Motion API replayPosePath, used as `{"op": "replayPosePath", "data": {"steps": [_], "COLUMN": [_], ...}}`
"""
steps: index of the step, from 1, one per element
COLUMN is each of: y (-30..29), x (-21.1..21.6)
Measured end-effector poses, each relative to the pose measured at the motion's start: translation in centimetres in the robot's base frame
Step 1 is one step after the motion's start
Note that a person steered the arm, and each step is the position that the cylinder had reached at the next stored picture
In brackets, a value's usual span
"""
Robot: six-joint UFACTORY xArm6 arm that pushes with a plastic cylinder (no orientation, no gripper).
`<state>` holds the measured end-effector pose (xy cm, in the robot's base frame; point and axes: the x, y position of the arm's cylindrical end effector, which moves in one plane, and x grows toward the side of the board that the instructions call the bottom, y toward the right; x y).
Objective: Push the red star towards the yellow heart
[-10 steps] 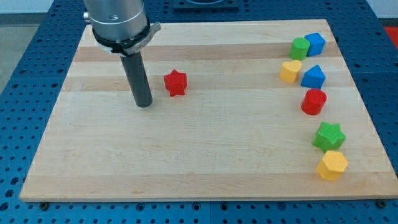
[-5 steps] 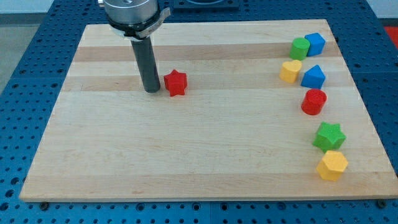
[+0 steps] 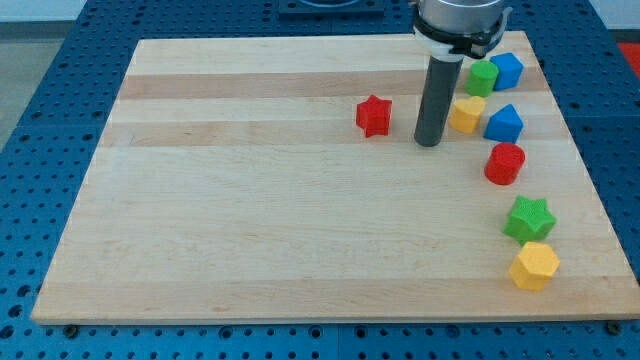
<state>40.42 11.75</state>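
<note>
The red star [image 3: 374, 116] lies on the wooden board [image 3: 250, 220], above the middle and a little right of centre. The yellow heart [image 3: 466, 114] lies to its right, near the board's right side. My tip [image 3: 429, 143] stands between them, closer to the yellow heart and just left of it, apart from the red star.
A green block [image 3: 482, 77] and a blue cube [image 3: 507, 70] sit at the top right. A blue block [image 3: 503, 124] is right of the heart. Below come a red cylinder [image 3: 505, 164], a green star [image 3: 529, 219] and a yellow hexagon [image 3: 534, 265].
The red star has slid right, from the board's left-centre to right of centre. My tip has swept right, past the star, and now stands on its right near the yellow heart.
</note>
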Motion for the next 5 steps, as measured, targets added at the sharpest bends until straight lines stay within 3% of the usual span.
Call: {"op": "replayPosePath", "data": {"steps": [1,3,5], "y": [-2.6,-16.1,-17.9], "x": [0.6,8.2,4.2]}}
